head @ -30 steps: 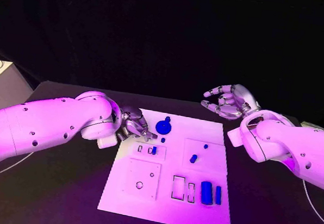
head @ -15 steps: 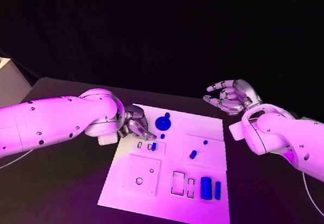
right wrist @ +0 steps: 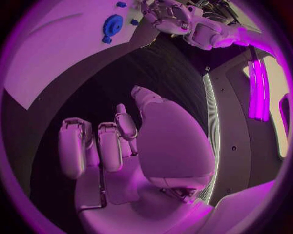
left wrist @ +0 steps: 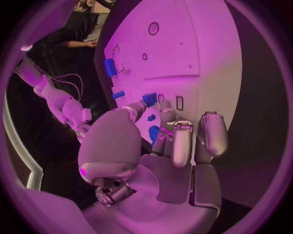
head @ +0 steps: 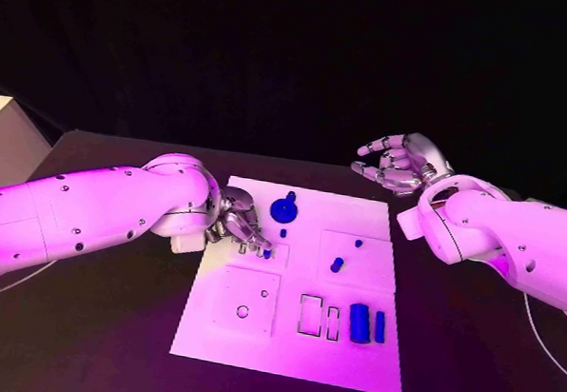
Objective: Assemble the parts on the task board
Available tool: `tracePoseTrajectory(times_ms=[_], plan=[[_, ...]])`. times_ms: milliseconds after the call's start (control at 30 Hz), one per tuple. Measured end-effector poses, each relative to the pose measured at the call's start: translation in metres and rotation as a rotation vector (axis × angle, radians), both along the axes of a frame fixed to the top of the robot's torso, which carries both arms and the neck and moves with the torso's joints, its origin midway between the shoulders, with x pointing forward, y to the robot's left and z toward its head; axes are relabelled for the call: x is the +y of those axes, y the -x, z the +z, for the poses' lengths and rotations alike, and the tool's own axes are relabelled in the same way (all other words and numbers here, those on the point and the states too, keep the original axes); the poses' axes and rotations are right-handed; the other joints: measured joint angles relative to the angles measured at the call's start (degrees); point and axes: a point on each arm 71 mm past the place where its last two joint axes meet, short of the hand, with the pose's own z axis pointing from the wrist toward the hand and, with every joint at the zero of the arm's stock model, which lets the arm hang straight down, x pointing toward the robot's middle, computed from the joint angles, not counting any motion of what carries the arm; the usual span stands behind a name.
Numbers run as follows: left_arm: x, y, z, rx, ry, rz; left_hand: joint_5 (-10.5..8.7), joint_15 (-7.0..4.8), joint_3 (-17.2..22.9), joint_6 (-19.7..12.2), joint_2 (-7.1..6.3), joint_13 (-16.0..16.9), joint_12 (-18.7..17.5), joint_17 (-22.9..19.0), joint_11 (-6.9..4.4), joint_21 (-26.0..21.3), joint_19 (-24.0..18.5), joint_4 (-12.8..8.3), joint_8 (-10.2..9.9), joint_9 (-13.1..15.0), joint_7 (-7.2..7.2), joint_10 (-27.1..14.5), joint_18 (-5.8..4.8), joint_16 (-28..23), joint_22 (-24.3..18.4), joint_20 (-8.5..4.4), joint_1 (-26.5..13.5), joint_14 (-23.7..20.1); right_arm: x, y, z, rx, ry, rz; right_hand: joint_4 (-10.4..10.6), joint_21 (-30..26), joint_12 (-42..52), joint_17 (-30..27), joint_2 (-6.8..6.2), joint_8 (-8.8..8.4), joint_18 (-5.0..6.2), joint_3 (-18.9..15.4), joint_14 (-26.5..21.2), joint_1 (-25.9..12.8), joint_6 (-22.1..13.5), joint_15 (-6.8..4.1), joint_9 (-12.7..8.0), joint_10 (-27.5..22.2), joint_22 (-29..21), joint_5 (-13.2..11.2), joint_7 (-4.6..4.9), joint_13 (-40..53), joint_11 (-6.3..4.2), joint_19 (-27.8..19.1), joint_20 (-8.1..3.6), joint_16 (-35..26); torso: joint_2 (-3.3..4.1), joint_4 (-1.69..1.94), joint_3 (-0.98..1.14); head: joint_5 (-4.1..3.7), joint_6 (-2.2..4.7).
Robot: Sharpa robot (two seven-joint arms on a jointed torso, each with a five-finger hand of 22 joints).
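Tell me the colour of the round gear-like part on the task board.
Blue; the gear-like part shows best in the right wrist view.

Strong magenta light falls on the whole scene. The task board (head: 297, 293) is the brightest surface and looks almost washed out, while the desk (head: 103, 329) around it is very dark and the background behind is nearly black. The white arms shine bright pink. The left robot hand (head: 239, 224) throws a small soft shadow on the board just beside its fingers. Both wrist views are round fisheye pictures: straight edges bend strongly, and the rim fades into darkness.
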Motion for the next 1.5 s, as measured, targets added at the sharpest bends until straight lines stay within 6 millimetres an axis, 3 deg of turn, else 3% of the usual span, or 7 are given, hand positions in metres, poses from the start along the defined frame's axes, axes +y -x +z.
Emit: tracePoseTrajectory(times_ms=[800,1500], plan=[[-0.008,0.003,0.000,0.022,0.009,-0.020,0.00,0.01,0.3,0.0,0.23,0.0,0.3,0.0,0.00,0.0,0.0,0.0,0.0,0.6,0.00,0.0,0.01,0.0,0.2,0.01,-0.8,0.0,0.000,-0.001,-0.001,0.014,0.011,-0.004,0.0,0.0,0.0,0.0,-0.22,0.23,0.00,0.0,0.0,-0.2,0.0,0.00,0.0,0.0,0.0,-0.1,0.00,0.0,0.00,0.0,0.00,0.0,0.00,-0.01,-0.01,-0.23,-0.26],[-0.014,0.001,-0.001,0.025,0.007,-0.024,-0.01,0.01,0.9,0.0,0.23,0.0,0.3,0.0,-0.01,0.0,0.0,-0.2,0.0,0.9,0.00,0.0,0.01,0.0,0.2,0.01,-0.8,0.0,0.006,-0.002,-0.005,0.027,0.018,0.004,0.2,0.0,0.0,0.0,-0.22,0.22,-0.01,-0.2,0.0,-0.2,0.0,0.00,0.0,0.0,0.0,-0.5,0.00,0.0,0.01,0.0,0.00,0.0,0.11,0.00,0.02,0.24,-0.34]])
